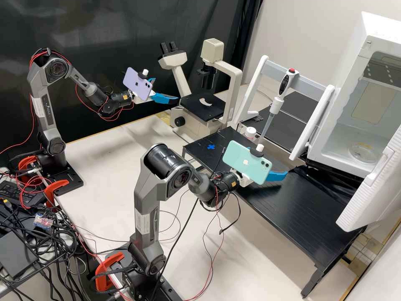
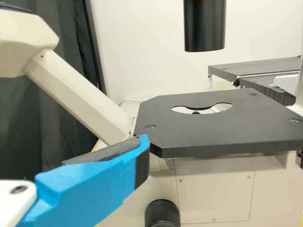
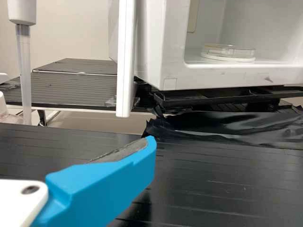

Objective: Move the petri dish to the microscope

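The clear round petri dish (image 1: pixel 362 153) lies inside the open white incubator; in the right wrist view the petri dish (image 3: pixel 229 53) rests near the front of its floor. My left gripper (image 1: pixel 166 98) stands open just left of the microscope (image 1: pixel 204 108)'s stage. In the left wrist view my left gripper (image 2: pixel 143 153) shows one blue finger with a bare dark pad, before the black microscope stage (image 2: pixel 203 130), whose cut-out holds nothing. My right gripper (image 1: pixel 276 176), open, is over the black bench in front of the incubator. In the right wrist view my right gripper (image 3: pixel 150 146) has a bare grey pad.
The white incubator (image 1: pixel 342 167) has its door swung out on one side. A pipette (image 1: pixel 273 106) hangs upright on a white stand, beside a small white-capped bottle (image 1: pixel 250 133). A blue cross mark (image 1: pixel 211 147) is on the black bench (image 1: pixel 284 213). Cables trail around the arms.
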